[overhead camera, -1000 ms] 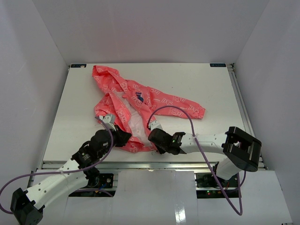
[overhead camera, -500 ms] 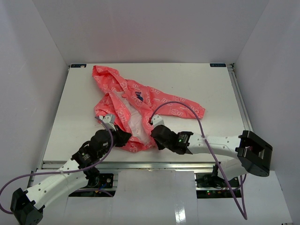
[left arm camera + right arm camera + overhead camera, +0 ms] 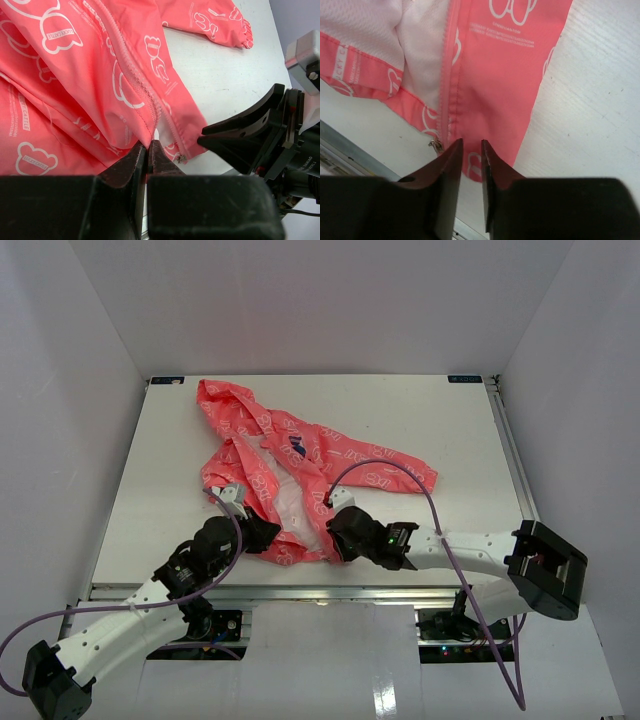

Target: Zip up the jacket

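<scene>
The coral-pink jacket (image 3: 300,455) lies unzipped on the white table (image 3: 450,430), its paler lining showing between the front edges. My left gripper (image 3: 268,532) is shut on the jacket's left front edge near the hem, with fabric (image 3: 100,75) pinched at the fingertips (image 3: 148,145). The small metal zipper slider (image 3: 437,145) sits at the bottom of the other zipper tape (image 3: 445,90). My right gripper (image 3: 335,532) hovers at that hem corner, its jaws (image 3: 471,144) a little apart, just right of the slider, with nothing between them. Its black fingers (image 3: 240,132) show in the left wrist view.
The table's near edge with its metal rail (image 3: 300,590) runs just below both grippers. A purple cable (image 3: 385,465) arcs over the jacket's right sleeve (image 3: 400,475). White walls enclose the table on three sides.
My right gripper has gone from shut to slightly open at the hem corner, and it has risen a little as its arm swung to the right. The left gripper has held still.
</scene>
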Controlling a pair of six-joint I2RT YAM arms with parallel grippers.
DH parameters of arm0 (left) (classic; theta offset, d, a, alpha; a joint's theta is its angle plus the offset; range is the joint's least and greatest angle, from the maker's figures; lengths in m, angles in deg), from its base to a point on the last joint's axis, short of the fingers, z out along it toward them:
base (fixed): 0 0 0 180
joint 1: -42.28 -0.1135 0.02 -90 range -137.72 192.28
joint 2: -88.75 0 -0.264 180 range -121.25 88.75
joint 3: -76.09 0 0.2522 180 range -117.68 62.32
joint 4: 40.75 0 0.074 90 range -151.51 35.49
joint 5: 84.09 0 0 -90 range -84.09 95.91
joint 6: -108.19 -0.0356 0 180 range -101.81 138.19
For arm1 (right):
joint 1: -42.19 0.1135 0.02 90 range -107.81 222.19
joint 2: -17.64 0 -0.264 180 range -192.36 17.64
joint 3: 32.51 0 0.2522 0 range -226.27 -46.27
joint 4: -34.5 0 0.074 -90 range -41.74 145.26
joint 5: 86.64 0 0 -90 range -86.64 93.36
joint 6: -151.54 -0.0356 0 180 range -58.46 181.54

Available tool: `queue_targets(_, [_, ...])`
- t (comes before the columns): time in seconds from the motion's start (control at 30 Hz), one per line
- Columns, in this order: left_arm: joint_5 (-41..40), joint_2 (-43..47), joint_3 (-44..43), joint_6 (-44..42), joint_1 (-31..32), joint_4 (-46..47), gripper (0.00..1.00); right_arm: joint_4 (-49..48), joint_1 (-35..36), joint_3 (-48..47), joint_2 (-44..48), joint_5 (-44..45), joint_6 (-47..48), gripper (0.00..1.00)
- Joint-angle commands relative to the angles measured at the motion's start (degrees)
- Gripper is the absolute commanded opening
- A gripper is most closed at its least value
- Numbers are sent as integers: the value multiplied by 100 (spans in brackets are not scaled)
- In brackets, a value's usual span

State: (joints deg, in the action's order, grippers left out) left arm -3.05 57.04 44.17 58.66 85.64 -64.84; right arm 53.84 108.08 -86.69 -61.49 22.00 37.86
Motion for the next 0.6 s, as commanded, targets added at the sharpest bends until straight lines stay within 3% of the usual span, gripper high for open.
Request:
queue_targets(0.0, [-89,-3,31,-39,6,-22,0,116,-15,85,35,-6,14,38])
queue_targets(0.2, [-89,-20,31,-39,5,-20,0,624,-6,-306,-322,391,157,42])
queue_targets(0.57, [-77,30,43,-45,6,-25,0,726,29,-823,-701,19,431,39])
